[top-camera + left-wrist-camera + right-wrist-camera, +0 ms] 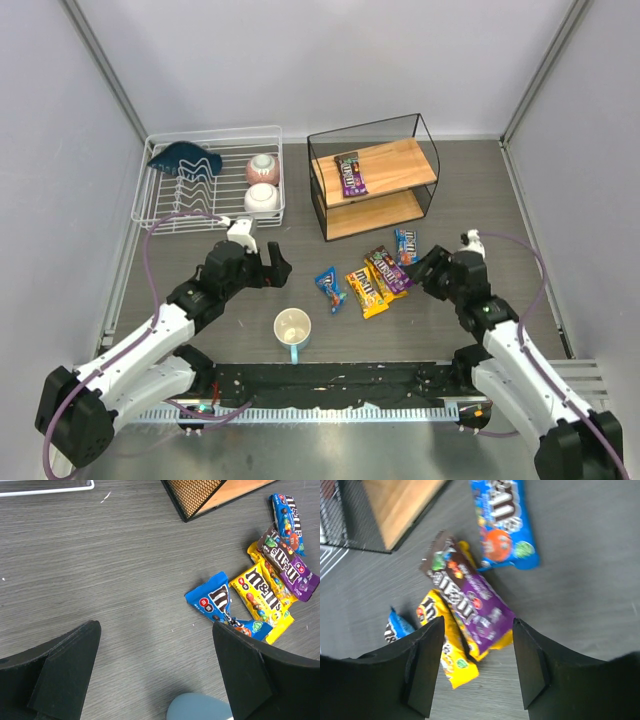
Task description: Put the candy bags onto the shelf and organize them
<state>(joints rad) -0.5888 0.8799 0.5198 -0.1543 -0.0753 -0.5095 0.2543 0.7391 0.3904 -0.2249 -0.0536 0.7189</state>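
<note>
Jaws gape wide on left gripper [154,627] and partway on right gripper [477,622], both empty; the right faces a glossy purple-brown flat candy packet [481,600].

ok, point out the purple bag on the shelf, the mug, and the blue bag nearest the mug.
Purple bag [351,173]: top view, middle of the packet, on the shelf [400,160] upper board.
Mug [292,327]: top view, inside of the cup.
Blue bag [331,290] nearest it: top view, middle of the packet.

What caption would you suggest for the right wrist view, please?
Part-open right gripper poised over a purple candy bag lying across yellow bags, blue bag and shelf corner beyond.
</note>
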